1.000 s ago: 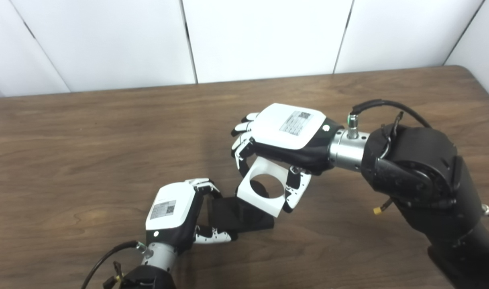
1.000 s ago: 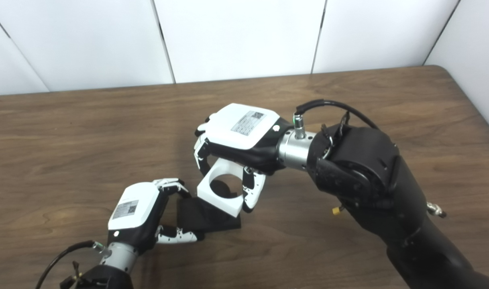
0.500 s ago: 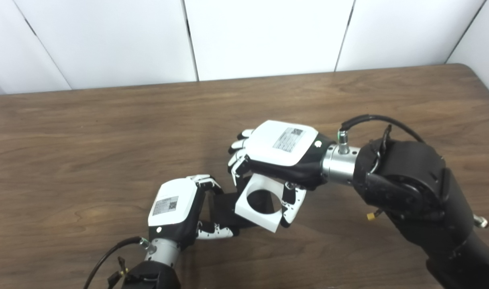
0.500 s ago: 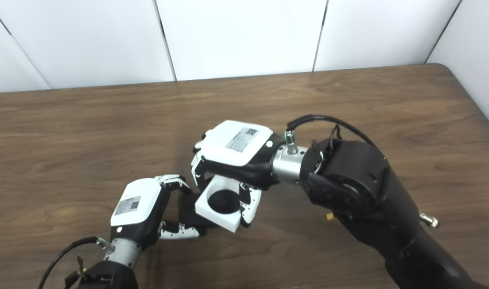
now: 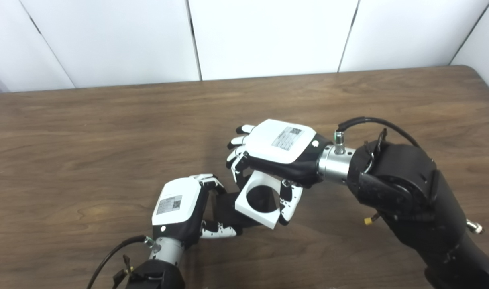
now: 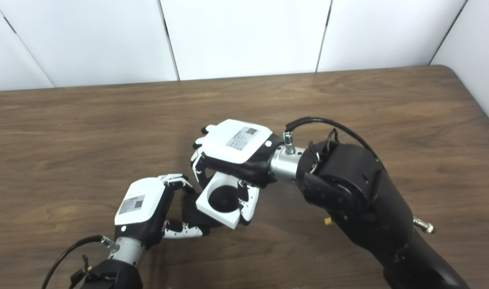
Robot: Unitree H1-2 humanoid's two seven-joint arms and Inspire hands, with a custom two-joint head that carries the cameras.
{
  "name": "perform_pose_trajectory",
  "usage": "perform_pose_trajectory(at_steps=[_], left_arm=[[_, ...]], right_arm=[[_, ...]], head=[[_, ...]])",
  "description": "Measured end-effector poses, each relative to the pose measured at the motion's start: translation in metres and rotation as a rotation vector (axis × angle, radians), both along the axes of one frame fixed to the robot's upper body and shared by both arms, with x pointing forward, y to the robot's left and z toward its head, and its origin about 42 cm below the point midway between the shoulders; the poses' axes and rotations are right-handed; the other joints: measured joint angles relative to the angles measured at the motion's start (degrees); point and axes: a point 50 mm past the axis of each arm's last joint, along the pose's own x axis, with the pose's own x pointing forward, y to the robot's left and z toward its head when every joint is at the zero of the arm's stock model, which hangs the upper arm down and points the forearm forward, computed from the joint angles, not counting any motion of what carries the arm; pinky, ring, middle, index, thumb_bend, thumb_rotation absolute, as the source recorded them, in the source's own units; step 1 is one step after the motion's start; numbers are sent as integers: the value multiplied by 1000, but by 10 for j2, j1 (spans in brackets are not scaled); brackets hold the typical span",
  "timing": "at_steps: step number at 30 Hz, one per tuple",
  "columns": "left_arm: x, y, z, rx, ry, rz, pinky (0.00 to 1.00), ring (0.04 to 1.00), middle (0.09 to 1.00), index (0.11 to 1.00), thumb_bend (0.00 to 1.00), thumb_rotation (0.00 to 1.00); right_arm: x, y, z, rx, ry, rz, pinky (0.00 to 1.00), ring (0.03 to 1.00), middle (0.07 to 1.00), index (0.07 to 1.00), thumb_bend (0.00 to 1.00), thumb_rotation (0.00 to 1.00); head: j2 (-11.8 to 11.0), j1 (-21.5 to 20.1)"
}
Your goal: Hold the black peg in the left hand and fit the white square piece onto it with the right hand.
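Observation:
My left hand (image 5: 179,210) is shut on the black peg piece (image 5: 228,209), gripping its flat black base near the table's front middle. My right hand (image 5: 274,150) is shut on the white square piece (image 5: 257,200), which has a round hole, and holds it tilted over the peg. The peg's black round top shows through the hole (image 6: 221,199). The white piece covers most of the black base. I cannot tell how far the peg sits inside the hole.
The brown wooden table (image 5: 108,132) reaches back to white wall panels (image 5: 268,36). Its right rear corner (image 5: 475,74) is rounded. Black cables run from both wrists.
My right hand has come down and toward me with the white piece, so its hole now sits over the peg. The camera has shifted slightly. My left hand has held its grip.

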Motion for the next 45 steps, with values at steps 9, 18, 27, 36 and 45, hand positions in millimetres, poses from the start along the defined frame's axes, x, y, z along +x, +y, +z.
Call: perform_pose_trajectory(at_steps=[9,18,27,36,45], left_arm=[[0,-1,0,1,-1,-1,731,830,806,490,522,61],[0,-1,0,1,-1,-2,731,833,806,490,522,60],[0,-2,0,1,-3,-1,724,829,804,489,522,59],[0,-2,0,-2,-6,0,722,826,803,489,522,60],[0,-4,0,-7,-7,4,724,827,804,489,521,60]], right_arm=[[4,2,0,2,-13,-8,999,914,809,488,521,132],[11,7,1,-2,-10,-10,987,907,803,487,522,131],[17,9,0,7,-12,-13,976,904,801,486,522,134],[24,17,-2,-9,-12,-2,964,903,801,486,523,136],[28,19,-2,-18,-4,-1,961,899,796,486,523,136]], head=[[-4,2],[-4,4],[-4,6],[-4,8],[-3,9]])
